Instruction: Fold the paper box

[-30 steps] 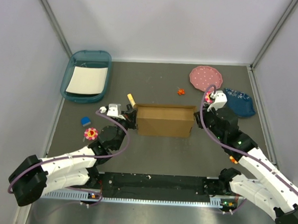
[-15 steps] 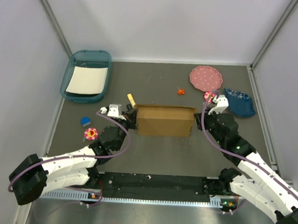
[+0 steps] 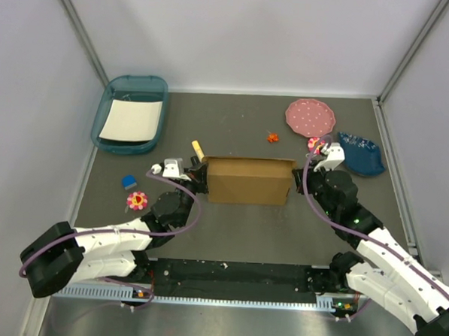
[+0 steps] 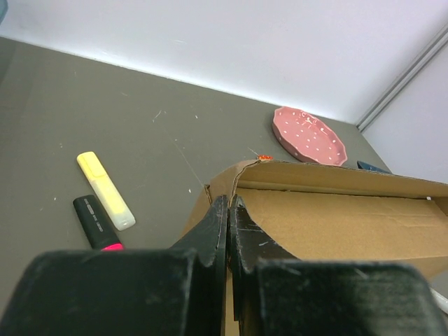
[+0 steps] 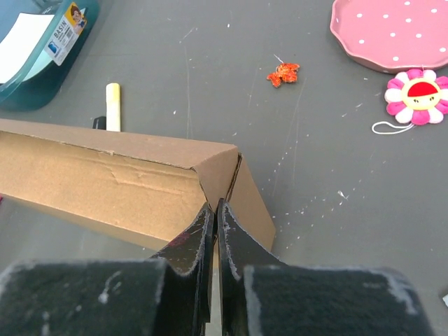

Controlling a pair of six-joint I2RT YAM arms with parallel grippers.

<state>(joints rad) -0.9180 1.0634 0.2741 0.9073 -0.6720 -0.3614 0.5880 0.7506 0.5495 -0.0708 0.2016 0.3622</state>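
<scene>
While the paper box stood folded up at the middle of the table, its long side facing the arms, everything else lay around it. Far to the box's left and behind it sat a teal tray holding a white sheet. Nearer, left of the box, lay a small blue piece and a pink flower toy. The left gripper met the box's left end, its jaws pinched together on the upper edge of the cardboard at that corner. Just behind that corner lay a yellow highlighter beside a black marker. Behind the box's right half lay a small orange scrap. The right gripper was clamped likewise on the box's right end, at the fold of its top corner. Behind and right of the box sat a pink dotted plate, a second flower toy and a dark blue dish.
</scene>
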